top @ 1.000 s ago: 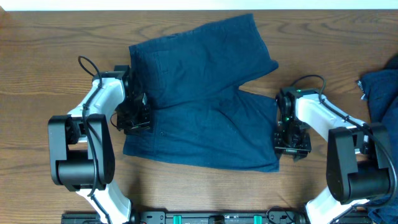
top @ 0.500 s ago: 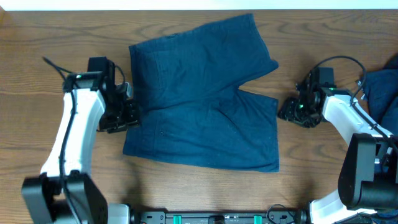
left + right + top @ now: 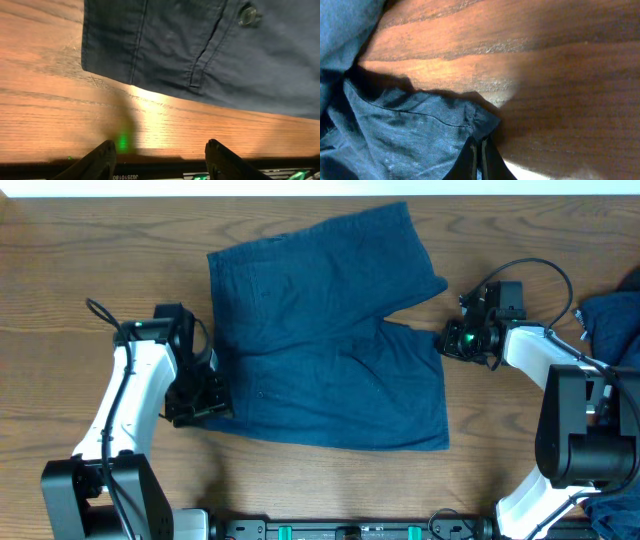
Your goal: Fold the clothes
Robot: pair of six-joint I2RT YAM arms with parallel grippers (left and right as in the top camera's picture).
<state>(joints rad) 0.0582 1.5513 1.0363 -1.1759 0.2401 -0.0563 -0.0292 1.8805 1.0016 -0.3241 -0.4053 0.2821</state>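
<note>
The dark navy shorts [image 3: 320, 340] lie spread flat on the table, waistband to the left and both legs to the right. My left gripper [image 3: 203, 396] is open and empty over bare wood, just off the lower-left waistband corner. In the left wrist view its fingers [image 3: 160, 149] are apart, with that corner [image 3: 107, 55] and a small button [image 3: 247, 15] beyond them. My right gripper [image 3: 448, 340] is at the upper right corner of the nearer leg. In the right wrist view its fingers [image 3: 477, 144] are shut on that hem corner [image 3: 480, 120].
Another dark navy garment [image 3: 612, 320] lies at the table's right edge, behind my right arm. The table [image 3: 80, 240] is brown wood. A black rail [image 3: 350, 530] runs along the front edge.
My left gripper came off the waistband, swung out left, then moved down beside the lower-left corner. My right gripper moved from the leg's lower right corner up to its upper right corner.
</note>
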